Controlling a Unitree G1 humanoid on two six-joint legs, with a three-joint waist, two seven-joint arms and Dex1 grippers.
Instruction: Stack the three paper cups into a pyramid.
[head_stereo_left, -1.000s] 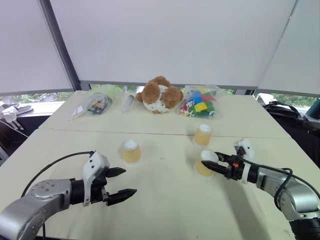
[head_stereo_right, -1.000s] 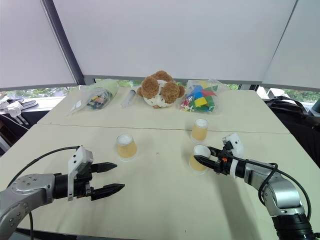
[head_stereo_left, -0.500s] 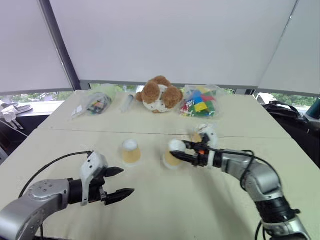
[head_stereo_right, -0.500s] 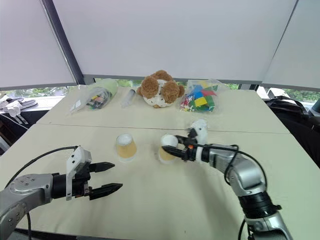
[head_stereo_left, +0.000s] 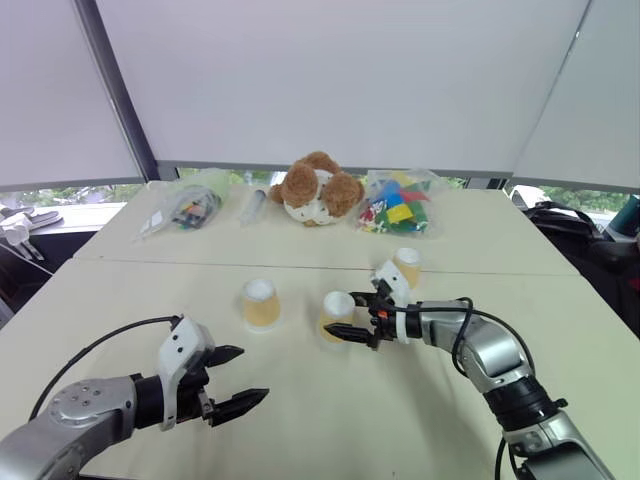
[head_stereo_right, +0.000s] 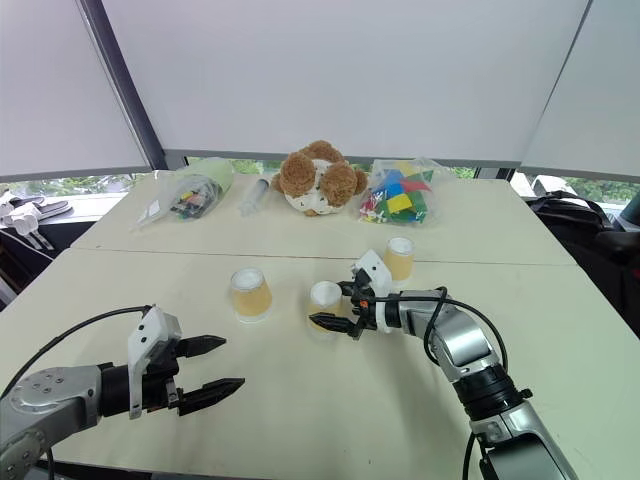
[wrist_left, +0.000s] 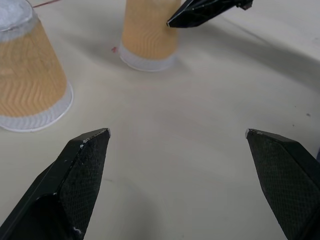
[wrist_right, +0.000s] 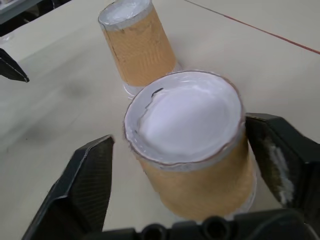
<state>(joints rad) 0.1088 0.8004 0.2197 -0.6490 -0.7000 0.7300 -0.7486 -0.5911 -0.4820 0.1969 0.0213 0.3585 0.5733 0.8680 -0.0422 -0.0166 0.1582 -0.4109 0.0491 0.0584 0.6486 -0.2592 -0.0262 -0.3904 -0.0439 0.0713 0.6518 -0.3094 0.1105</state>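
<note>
My right hand (head_stereo_right: 334, 310) stood open around the middle cup (head_stereo_right: 325, 305), set beside the left cup (head_stereo_right: 249, 293) as the pyramid's base; my left hand (head_stereo_right: 220, 364) waited open, empty.

right hand (head_stereo_right: 345, 309) opened, cup (head_stereo_right: 325, 305) carried leftward

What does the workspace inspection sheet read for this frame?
Surface: pale tables, two butted together.
Job's things: three cups upside down, none stacked; left cup and middle cup side by side with a gap, far cup apart.
Clutter: teddy bear, bag of bricks, second bag, syringe along far edge.
Grippers: left gripper open, empty; right gripper open around middle cup.
Cables: black cable on left arm.
Surroundings: white blinds.
</note>
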